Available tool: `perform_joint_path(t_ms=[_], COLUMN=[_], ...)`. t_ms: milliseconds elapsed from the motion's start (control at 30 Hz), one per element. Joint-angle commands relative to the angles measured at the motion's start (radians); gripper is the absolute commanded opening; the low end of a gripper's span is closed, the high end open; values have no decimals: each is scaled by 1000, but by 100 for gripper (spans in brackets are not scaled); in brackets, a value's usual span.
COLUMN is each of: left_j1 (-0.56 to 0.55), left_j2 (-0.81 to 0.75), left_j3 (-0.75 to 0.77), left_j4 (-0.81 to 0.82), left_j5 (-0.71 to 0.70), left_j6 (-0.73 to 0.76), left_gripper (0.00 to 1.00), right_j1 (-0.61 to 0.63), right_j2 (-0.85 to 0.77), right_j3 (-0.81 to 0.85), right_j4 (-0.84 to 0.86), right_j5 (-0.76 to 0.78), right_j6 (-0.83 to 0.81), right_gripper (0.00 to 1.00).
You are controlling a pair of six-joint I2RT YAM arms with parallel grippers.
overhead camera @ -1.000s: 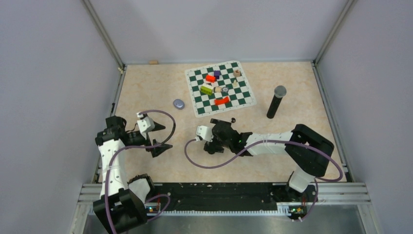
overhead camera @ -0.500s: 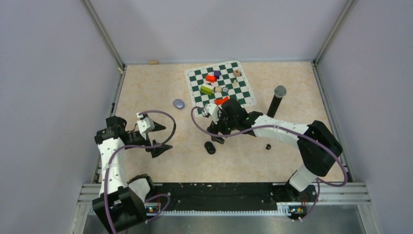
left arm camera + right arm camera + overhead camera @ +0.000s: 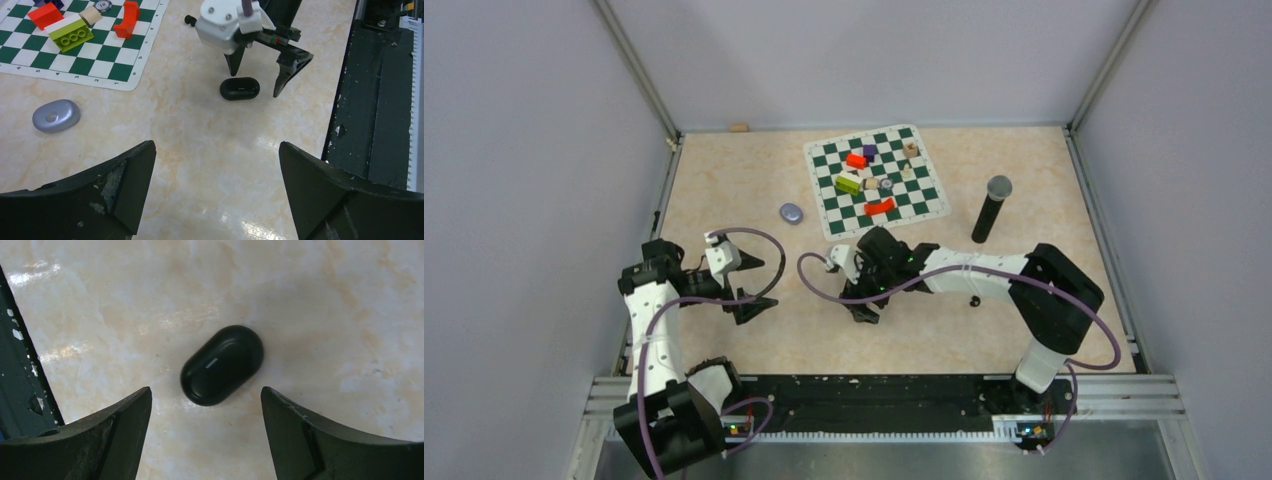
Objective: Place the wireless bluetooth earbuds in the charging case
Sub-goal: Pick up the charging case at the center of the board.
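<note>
R gripper [image 3: 255, 85] is back over black case [image 3: 222, 365], jaws spread a bit less, one each side, no touch | case on table, lid down | black bud [image 3: 974, 300] lies apart, not in yet | L gripper [image 3: 216, 145] spread wide, empty | looks like case grab comes nxt

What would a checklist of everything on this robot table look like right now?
Surface: marbled beige tabletop, glossy.
Job's things: closed black charging case lying flat; grey oval case lying apart; tiny black piece, likely an earbud; purple buds not made out.
Clutter: chessboard mat carrying toy blocks; microphone.
Grippers: left gripper open, empty; right gripper open, straddling the black case without touching.
Cables: purple cable looped at each arm.
Surroundings: pale walls, metal frame.
</note>
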Motion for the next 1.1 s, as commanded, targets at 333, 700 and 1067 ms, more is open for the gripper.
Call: perform_joint_path(t_ms=[333,700,1067], left_j1=[29,31,35], left_j2=[0,22,36], left_j3=[41,50,51], left_j4=[-98,-141,-158], left_j5=[51,53,57], left_j6=[118,161,186], left_gripper=[99,99,99], right_j1=[111,109,107], right_j2=[60,59,83], right_j3=[44,60,70], right_j4=[25,55,47], right_j5=[264,287,222], right_j6=[-21,46,56], right_gripper=[81,77,77])
